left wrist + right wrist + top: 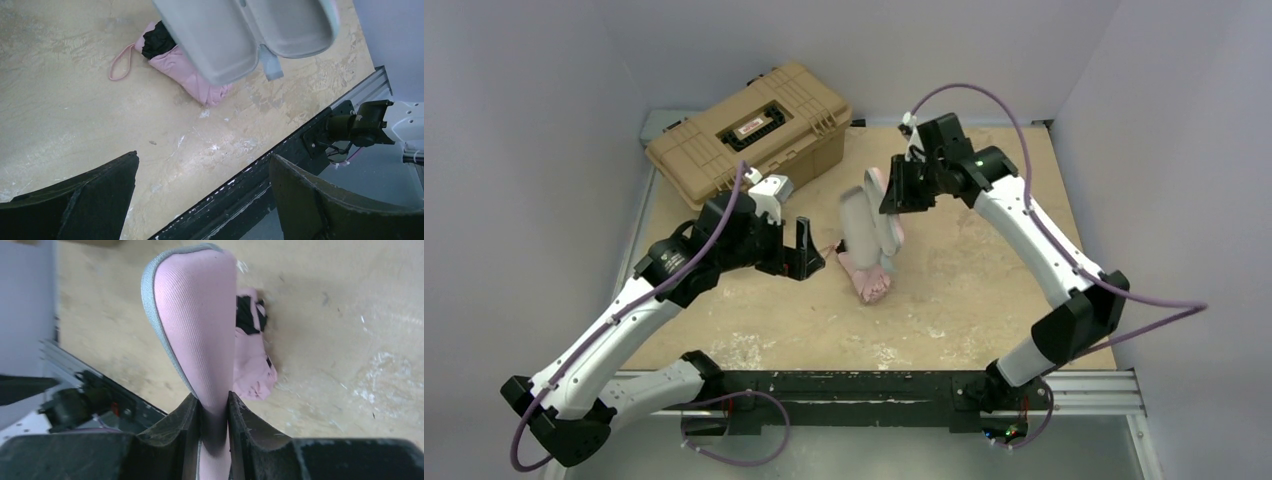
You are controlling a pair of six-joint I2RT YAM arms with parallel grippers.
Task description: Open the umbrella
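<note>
The umbrella [871,281] lies folded on the table, pale pink with black lining showing [186,71] [253,367]; its pink wrist strap [119,63] curls beside it. Above it hangs an open clamshell case [867,217], pink outside [196,325] and grey inside [235,32]. My right gripper [215,410] [894,192] is shut on the case's pink shell and holds it off the table. My left gripper [805,256] [202,187] stands wide open just left of the umbrella, with nothing between its fingers.
A tan hard-shell toolbox [749,125] sits at the back left of the table. The black base rail [874,385] runs along the near edge, also in the left wrist view [280,150]. Grey walls enclose the table on three sides.
</note>
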